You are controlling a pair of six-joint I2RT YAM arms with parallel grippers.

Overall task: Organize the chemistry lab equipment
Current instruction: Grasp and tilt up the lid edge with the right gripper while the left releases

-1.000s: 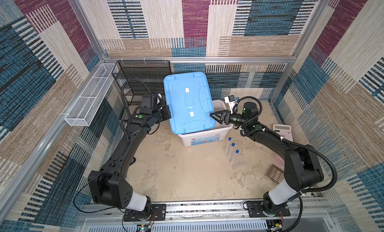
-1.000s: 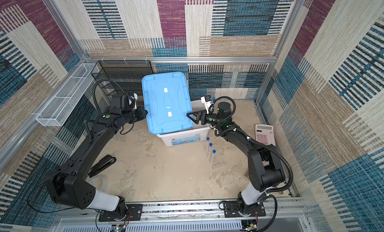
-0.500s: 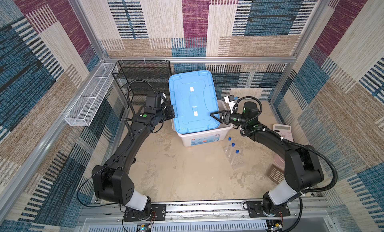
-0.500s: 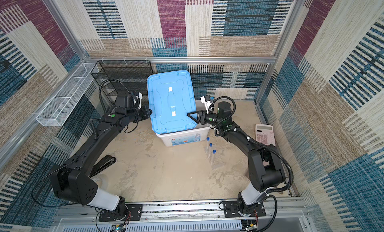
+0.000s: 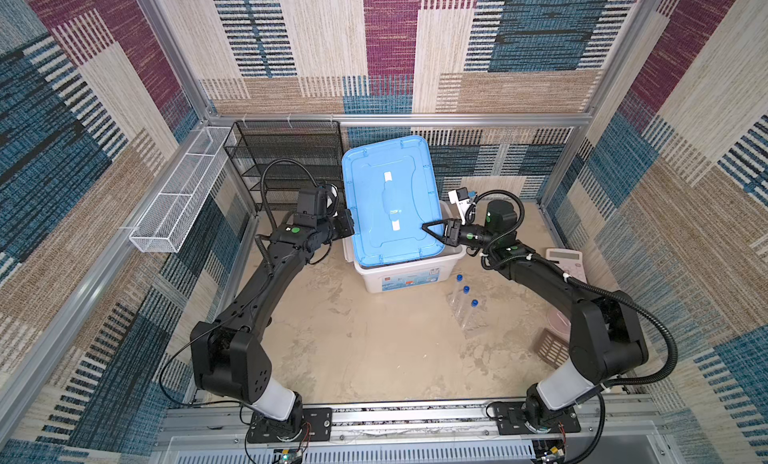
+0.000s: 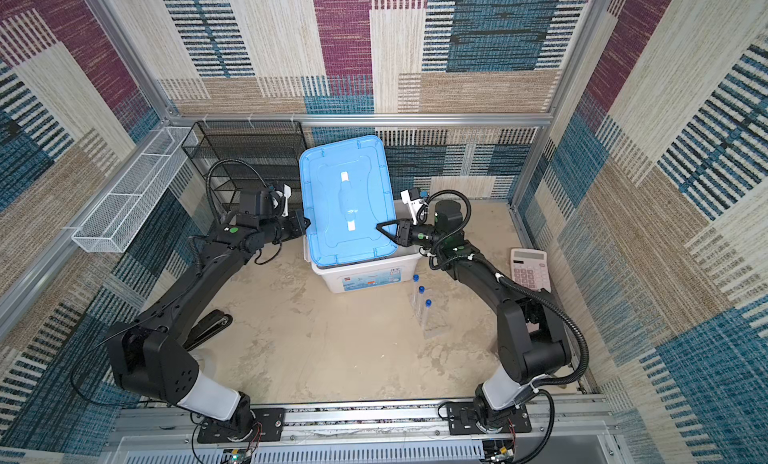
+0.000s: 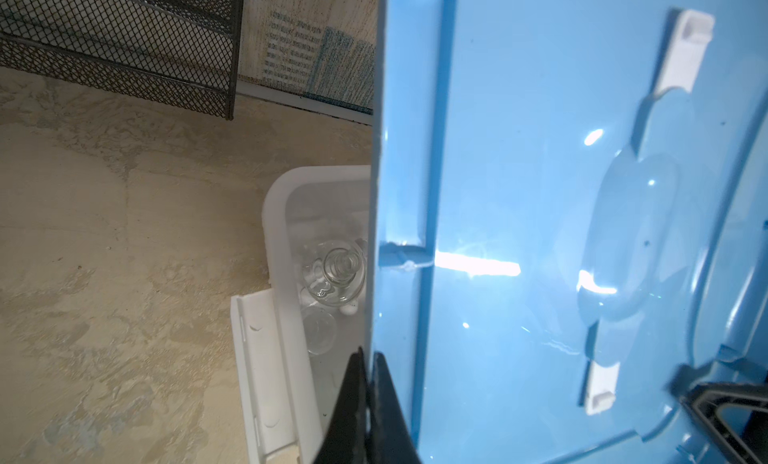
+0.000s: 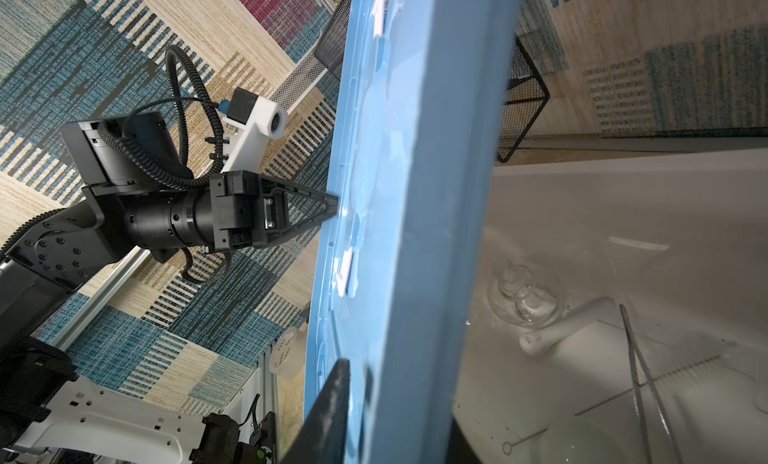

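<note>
A blue lid (image 5: 390, 200) hangs tilted over the open white bin (image 5: 409, 273). My left gripper (image 5: 351, 225) is shut on its left edge; in the left wrist view the fingers (image 7: 353, 399) pinch the thin rim. My right gripper (image 5: 427, 228) is closing on the lid's right edge, with one finger (image 8: 334, 399) on top and the other hidden beneath. Inside the bin lie clear glass dishes (image 8: 519, 296), a white pestle (image 8: 565, 325), metal tweezers (image 8: 648, 379) and a thin rod (image 8: 602, 403). Three blue-capped tubes (image 5: 465, 302) lie on the table right of the bin.
A pink calculator (image 5: 565, 262) lies by the right wall. A black mesh rack (image 5: 286, 163) stands at the back left, with a white wire basket (image 5: 178, 200) on the left rail. A brown slotted object (image 5: 550, 350) sits behind the right arm, and a black object (image 6: 208, 325) beside the left arm.
The left gripper has carried the lid to the right, over the bin. The right gripper's jaws are closing onto the lid's right edge.
</note>
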